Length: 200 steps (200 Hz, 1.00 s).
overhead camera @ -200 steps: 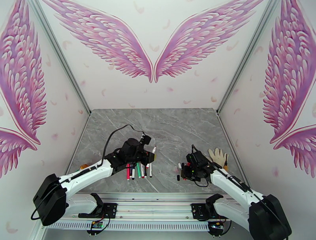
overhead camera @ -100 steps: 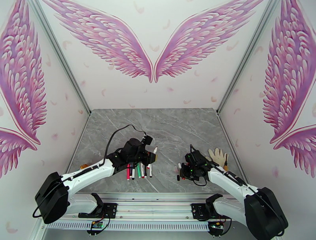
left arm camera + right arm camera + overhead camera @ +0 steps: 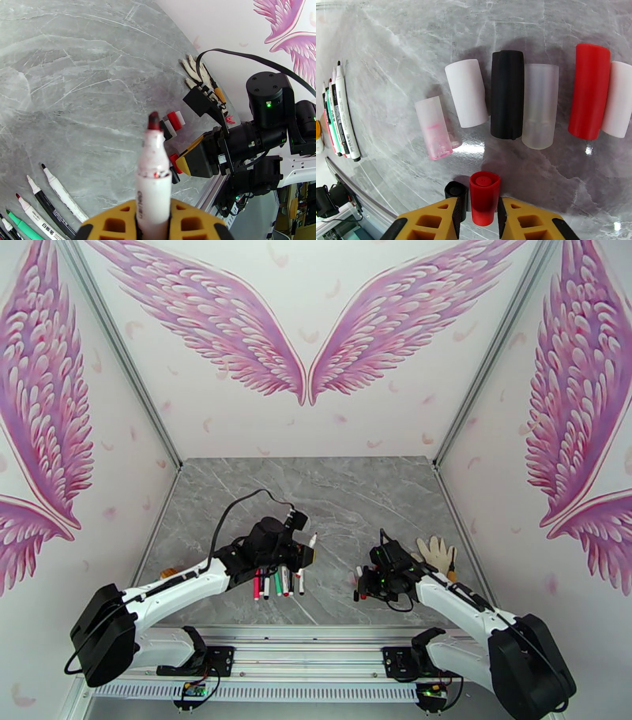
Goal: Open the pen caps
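While the left tool (image 3: 153, 221) pinches a pen (image 3: 153, 158), tip pointing outward, a red cap (image 3: 484, 195) stands on end within the right tool (image 3: 478, 211); grip unclear.

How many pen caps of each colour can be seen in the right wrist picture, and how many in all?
red pen caps: 2
black pen caps: 2
white pen caps: 2
translucent pen caps, one tinged pink: 2
Total: 8

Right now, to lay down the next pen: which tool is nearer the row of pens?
Left. The left tool is just beside the row of pens; the right tool stands apart, rightward.
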### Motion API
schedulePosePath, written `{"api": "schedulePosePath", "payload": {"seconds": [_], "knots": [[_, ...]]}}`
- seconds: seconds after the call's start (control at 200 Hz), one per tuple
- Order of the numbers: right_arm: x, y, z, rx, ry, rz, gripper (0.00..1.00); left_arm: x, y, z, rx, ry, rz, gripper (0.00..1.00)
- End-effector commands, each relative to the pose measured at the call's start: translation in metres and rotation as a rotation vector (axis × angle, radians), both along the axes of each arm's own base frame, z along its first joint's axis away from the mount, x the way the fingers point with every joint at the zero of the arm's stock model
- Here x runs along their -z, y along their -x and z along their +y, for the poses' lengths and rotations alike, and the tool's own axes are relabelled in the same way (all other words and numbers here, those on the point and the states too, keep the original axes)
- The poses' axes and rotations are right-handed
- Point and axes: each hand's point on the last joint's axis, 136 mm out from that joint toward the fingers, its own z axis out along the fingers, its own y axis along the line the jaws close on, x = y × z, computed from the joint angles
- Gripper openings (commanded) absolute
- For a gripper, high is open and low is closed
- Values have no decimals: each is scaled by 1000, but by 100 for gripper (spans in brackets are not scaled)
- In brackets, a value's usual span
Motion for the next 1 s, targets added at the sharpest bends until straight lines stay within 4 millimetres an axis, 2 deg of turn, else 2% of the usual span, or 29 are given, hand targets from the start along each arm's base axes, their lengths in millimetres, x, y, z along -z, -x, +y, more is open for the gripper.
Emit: {"api": "schedulePosePath", "payload": {"seconds": [0.0,0.16,0.3,0.38,0.505,0.71,0.994], "knots": [[-8,-1,3,-13,-11,-30,33,-12,-5,-5,-27,-23,-39,8],[-29,-11,3,2,-22,-120,35,1,-2,-5,-89,-122,-55,8],[-54,-20,13,-32,-98,-249,45,9,-7,0,-158,-165,-54,8],[-70,-23,21,-68,-152,-319,53,13,-9,0,-188,-170,-38,8],[-92,-22,33,-122,-237,-390,71,23,-13,5,-246,-201,-11,8],[-111,-18,42,-144,-326,-451,100,34,-17,7,-349,-229,31,8],[-114,-14,43,-158,-344,-469,99,46,-18,7,-441,-322,50,10]]}}
